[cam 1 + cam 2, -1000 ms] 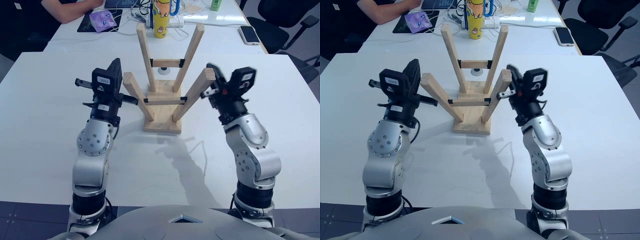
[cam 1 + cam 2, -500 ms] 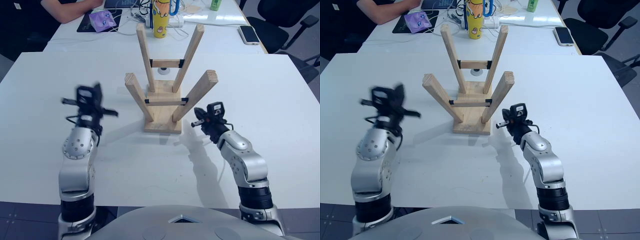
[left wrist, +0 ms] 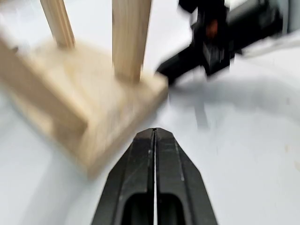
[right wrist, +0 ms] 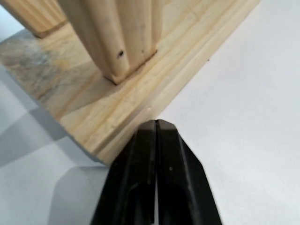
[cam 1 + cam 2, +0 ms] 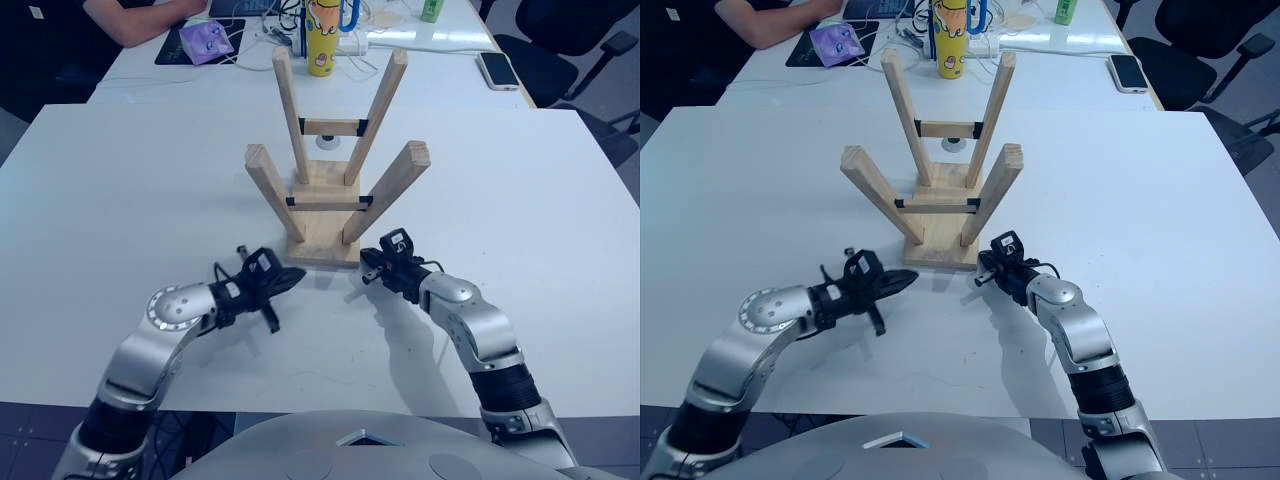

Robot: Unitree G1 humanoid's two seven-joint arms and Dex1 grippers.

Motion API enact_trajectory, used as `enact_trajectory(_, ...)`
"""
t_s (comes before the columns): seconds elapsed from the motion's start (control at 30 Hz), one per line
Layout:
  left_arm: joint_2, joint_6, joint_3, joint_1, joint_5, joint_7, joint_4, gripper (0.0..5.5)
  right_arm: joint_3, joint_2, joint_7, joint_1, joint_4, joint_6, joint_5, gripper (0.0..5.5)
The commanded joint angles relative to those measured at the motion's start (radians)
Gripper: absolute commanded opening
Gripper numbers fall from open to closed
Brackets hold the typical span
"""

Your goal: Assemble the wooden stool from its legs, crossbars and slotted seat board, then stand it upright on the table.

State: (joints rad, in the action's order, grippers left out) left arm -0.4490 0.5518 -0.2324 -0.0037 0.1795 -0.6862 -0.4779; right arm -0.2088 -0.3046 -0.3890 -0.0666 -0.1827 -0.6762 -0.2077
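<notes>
- The pale wooden stool [image 5: 322,200] stands upside down mid white table [image 5: 110,190], flat seat board [image 5: 325,250] down, four legs [image 5: 272,190] splayed upward; not yet upright.
- The black left gripper [image 5: 288,275], fingers pressed together, lies low near the board's near-left corner; the right gripper [image 5: 368,273], fingers likewise together, noses its near-right corner.
- Closed tips can only push; the board may skid away rather than lift.
- Levering one corner could topple the stool sideways; a hard fall might loosen the crossbars [image 5: 328,202].
</notes>
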Motion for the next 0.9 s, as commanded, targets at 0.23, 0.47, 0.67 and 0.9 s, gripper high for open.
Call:
enact_trajectory(0.23,0.092,-0.104,-0.113,-0.035,-0.121,0.123,0.215,0.0,-0.04,-0.008,-0.055,-0.035,0.057,0.008,0.017,0.03)
enact_trajectory(0.47,0.161,-0.144,-0.109,-0.084,-0.148,0.192,0.303,0.0,-0.067,-0.012,-0.08,-0.035,0.049,0.011,0.015,0.03)
enact_trajectory(0.67,0.163,-0.089,-0.128,-0.093,-0.196,0.22,0.356,0.0,-0.062,-0.018,-0.08,-0.048,0.074,0.027,0.03,0.03)
enact_trajectory(0.9,0.12,0.035,-0.155,-0.081,-0.233,0.212,0.366,0.0,0.125,-0.046,-0.158,-0.088,0.123,0.217,-0.06,0.03)
